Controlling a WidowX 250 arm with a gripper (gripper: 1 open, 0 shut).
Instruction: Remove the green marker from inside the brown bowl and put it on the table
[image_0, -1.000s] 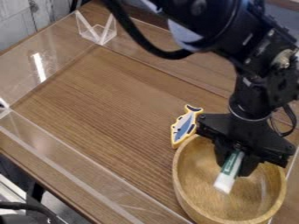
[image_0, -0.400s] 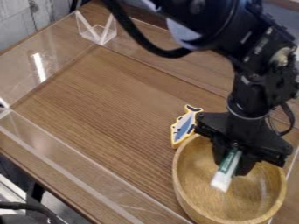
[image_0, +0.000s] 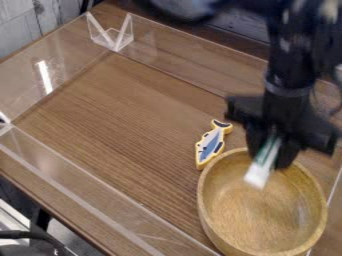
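Camera view is showing the gripper (image_0: 269, 150) pointing nearly straight down with its jaws closing on the green marker (image_0: 261, 165), which is hanging between them at its upper, green-capped end. The white barrel is running down and slightly to the left of the picture, its free tip reaching toward the inside of the brown bowl (image_0: 221, 215); motion blur is making it hard to say whether that tip is clear of the wood or grazing it. The marker's long axis is therefore lying close to upright, nearly in line with the fingers rather than across them. The bowl's far-left rim is sitting between the marker and the bare table (image_0: 120, 110), and the small blue-and-yellow fish toy (image_0: 211, 141) is lying just beside that rim. Judging from this, the carry needs to be passing over the rim and steering clear of the fish.
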